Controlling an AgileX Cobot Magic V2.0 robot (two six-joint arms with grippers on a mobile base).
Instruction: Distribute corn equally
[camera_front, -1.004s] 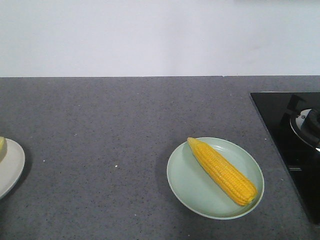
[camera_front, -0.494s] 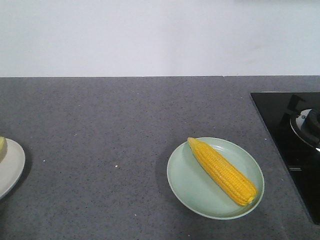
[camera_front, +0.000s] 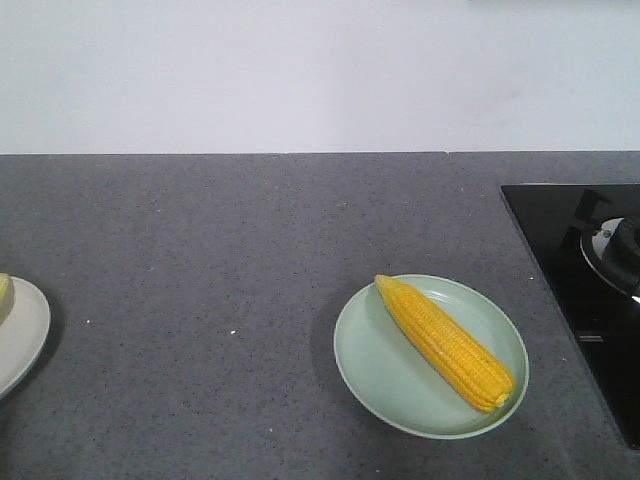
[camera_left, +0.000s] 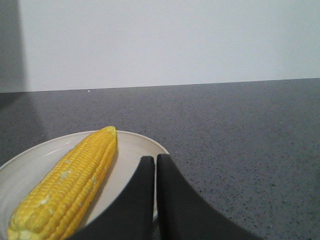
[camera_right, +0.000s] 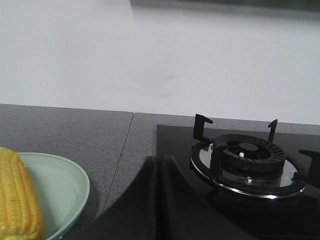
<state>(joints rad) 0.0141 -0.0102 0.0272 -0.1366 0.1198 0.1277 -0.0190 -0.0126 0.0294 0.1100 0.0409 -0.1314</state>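
Here, lying on a cream plate (camera_left: 145, 145) just left of the shut, empty left gripper (camera_left: 156, 159): one corn cob (camera_left: 70, 187); another (camera_front: 445, 342) resting on a green plate (camera_front: 375, 370) beside the closed, empty right gripper (camera_right: 158, 159); cream plate cut off at the front view's edge.

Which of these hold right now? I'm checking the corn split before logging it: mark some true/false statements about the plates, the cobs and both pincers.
1. One corn cob lies on the pale green plate. True.
2. The left pincer grips a cob. False: its fingers are closed together on nothing, beside the cob on the white plate.
3. The right pincer is shut and empty. True.
4. The green plate sits on the stove. False: it rests on the grey counter, left of the stove.
5. The green plate's cob stands upright. False: it lies flat, diagonally.
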